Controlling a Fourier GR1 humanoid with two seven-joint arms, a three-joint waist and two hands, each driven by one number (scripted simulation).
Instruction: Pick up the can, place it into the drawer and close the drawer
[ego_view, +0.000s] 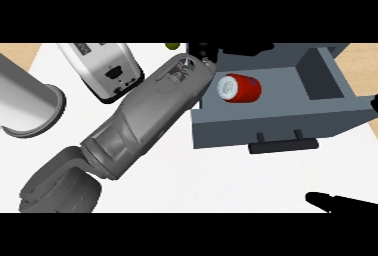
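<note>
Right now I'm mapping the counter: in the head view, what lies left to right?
Grey cylinder → white appliance → left forearm → red can in the open drawer.

A kitchen, it seems. A white counter (221, 175) carries a grey drawer (280, 125) and what may be a toaster (107, 70).

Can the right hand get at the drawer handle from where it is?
Probably yes. The right hand sits low at the view's right edge, and bare counter lies between it and the handle on the open drawer. The left forearm lies off to the side.
</note>
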